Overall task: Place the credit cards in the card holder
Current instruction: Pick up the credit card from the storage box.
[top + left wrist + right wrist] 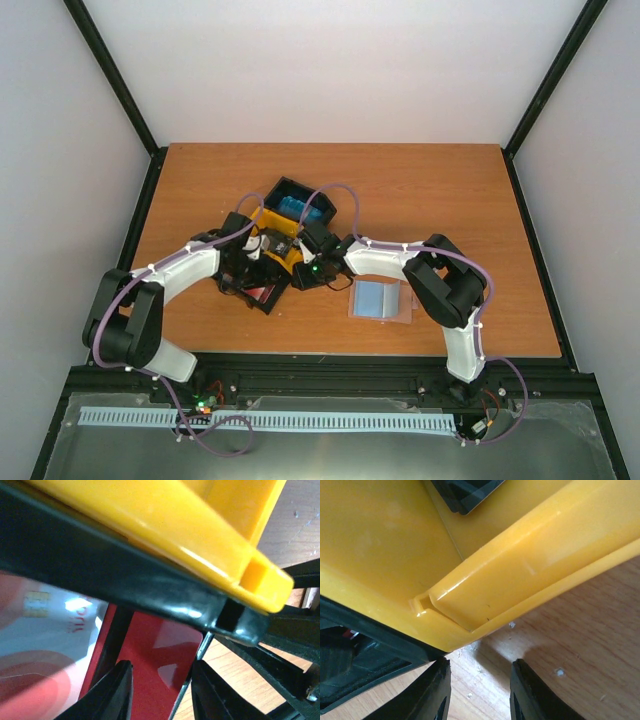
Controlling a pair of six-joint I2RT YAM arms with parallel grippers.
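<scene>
Hovering low inside the near black bin (125,580), the left pincer (162,697) is keeping its jaws narrowly parted, with nothing caught between them. A red card (165,655) is lying flat just ahead of and under its tips. The yellow bin (165,525) is sitting just beyond that pincer. The right pincer (480,690) is hanging narrowly parted and empty over the bare table (580,645), with the yellow bin's wall just ahead of it. The card holder (404,306) is lying open on the table to the right of the right pincer, apart from the bins. The step in hand appears to be picking up the red card. The next move is calling for the left pincer to dip, close on the card's edge and lift it clear of the bin rim.
</scene>
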